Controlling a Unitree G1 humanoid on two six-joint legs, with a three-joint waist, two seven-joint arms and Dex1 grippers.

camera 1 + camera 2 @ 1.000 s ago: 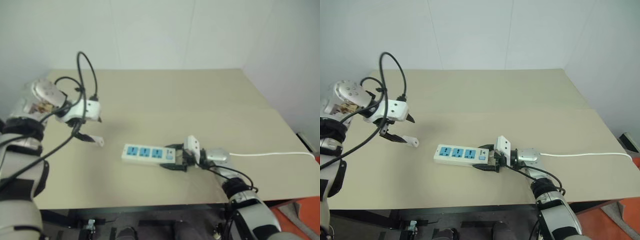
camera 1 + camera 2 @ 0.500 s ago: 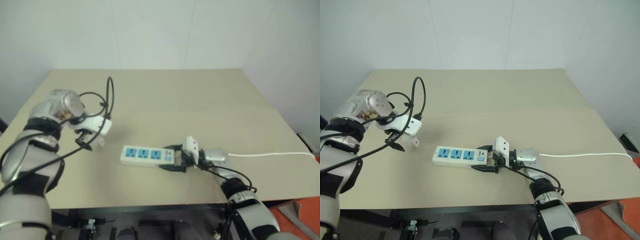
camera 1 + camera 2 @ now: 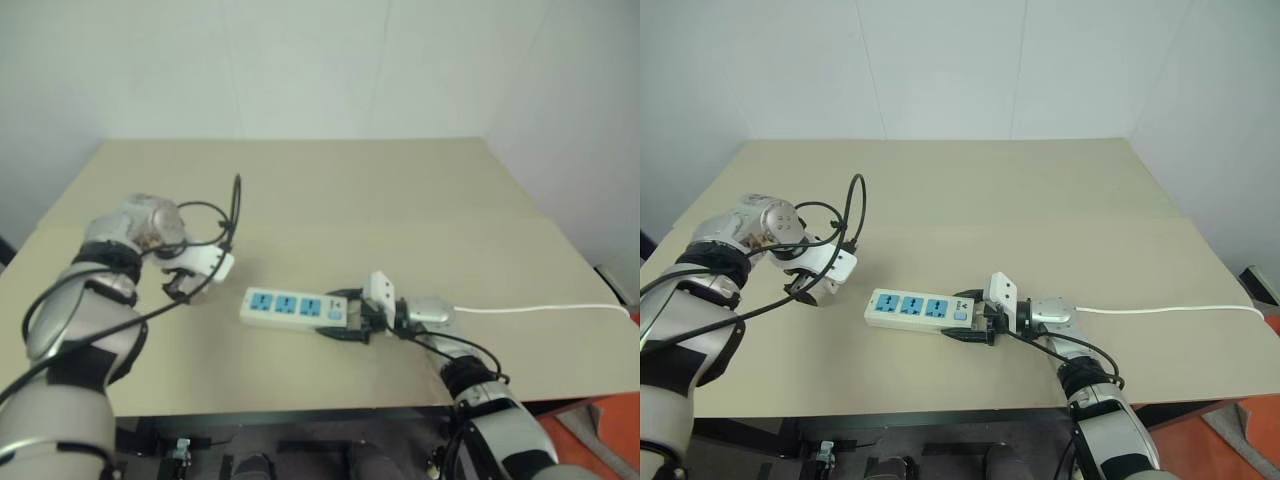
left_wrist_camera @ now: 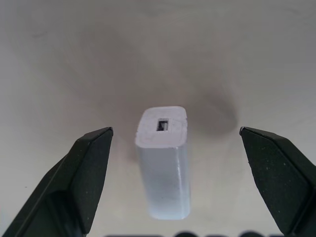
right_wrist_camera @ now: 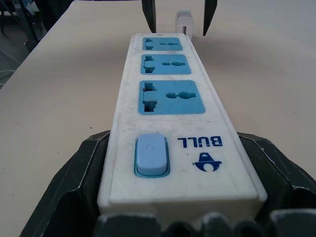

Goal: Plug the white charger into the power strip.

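1. Power strip (image 3: 918,309): long white bar with three blue sockets and a blue switch, lying flat on the beige desk (image 3: 1040,200) near its front edge; serves as the landmark here.
2. Thin white cord (image 3: 1170,310): runs from the switch end of the power strip across the desk toward the right edge.
3. Right tool (image 5: 180,197): clamped on the switch end of the power strip, one black finger (image 5: 74,182) pressed against each long side, pointing roughly level along the bar.
4. White charger (image 4: 164,165): small boxy adapter standing on the desk just beyond the socket end of the power strip, opposite the switch end; not touching the bar as seen from the right wrist (image 5: 184,22). Small dark rectangular port on its upper face.
5. Left tool (image 4: 173,148): hangs over the white charger, pointing steeply down, beyond the socket end of the power strip. Fingers spread wide apart, one black tip (image 4: 91,168) on each side of the charger, with clear gaps between each tip and the charger; nothing gripped.
6. Black cable loop (image 3: 845,215): arches above the left wrist, on the same side of the power strip as the charger.
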